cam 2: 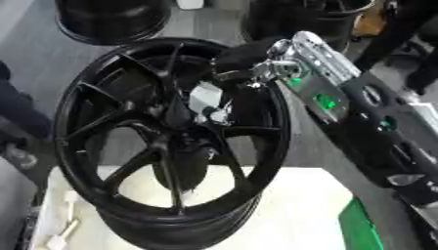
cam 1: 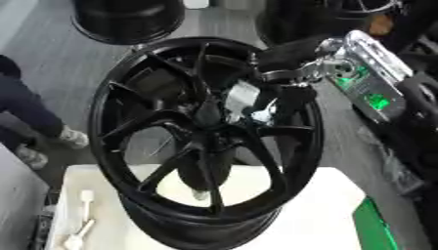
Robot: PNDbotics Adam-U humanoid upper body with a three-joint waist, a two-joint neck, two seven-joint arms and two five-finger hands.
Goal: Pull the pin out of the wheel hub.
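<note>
We see a black wheel hub [cam 1: 205, 132] lying flat on a white tabletop [cam 1: 325, 215], its spokes facing us. Our right arm comes in from the upper right, silver and black with green lights on its forearm. Our right robot hand [cam 1: 256, 105] reaches over the spokes, close to the center of the wheel hub, where pale silver parts show. We cannot tell whether its fingers are clenched or released, since they blend with the dark spokes in the blur. We cannot make out the pin itself at the center. Our left robot hand shows in neither view. 2 small white pieces [cam 1: 81, 219] lie on the tabletop at the lower left, beside the wheel hub.
</note>
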